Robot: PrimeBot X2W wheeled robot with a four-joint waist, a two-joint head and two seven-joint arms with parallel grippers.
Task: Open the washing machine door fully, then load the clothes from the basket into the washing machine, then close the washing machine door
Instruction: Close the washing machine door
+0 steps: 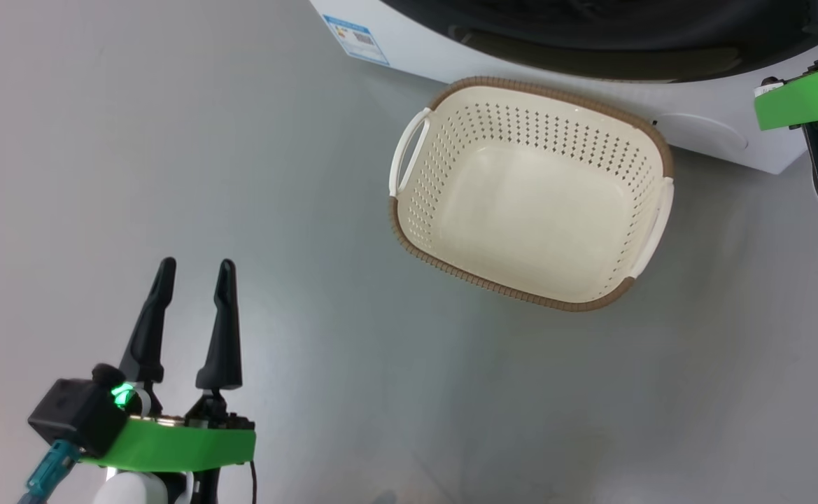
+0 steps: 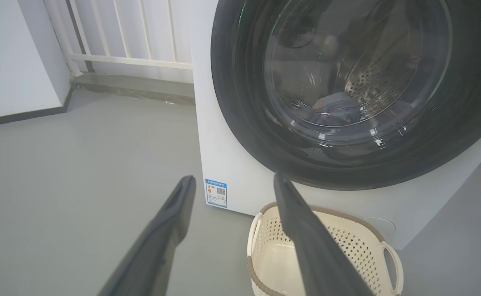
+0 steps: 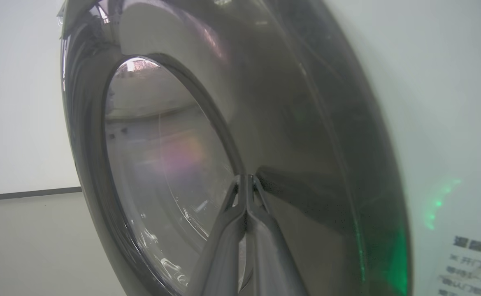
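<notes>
Glimpsing clothes (image 2: pixel 335 109) dimly through door (image 2: pixel 240 102), basket (image 2: pixel 347 242) cropped

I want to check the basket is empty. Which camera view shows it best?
The head view: the whole basket from above, its bottom bare. The left wrist view crops it, with a finger of the left gripper across it. The right wrist view faces the washing machine door.

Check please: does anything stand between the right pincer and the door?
Nothing visible does. The right pincer, shut, has its tips right at the door, on the black ring beside the window. Whether they touch it cannot be told.
</notes>
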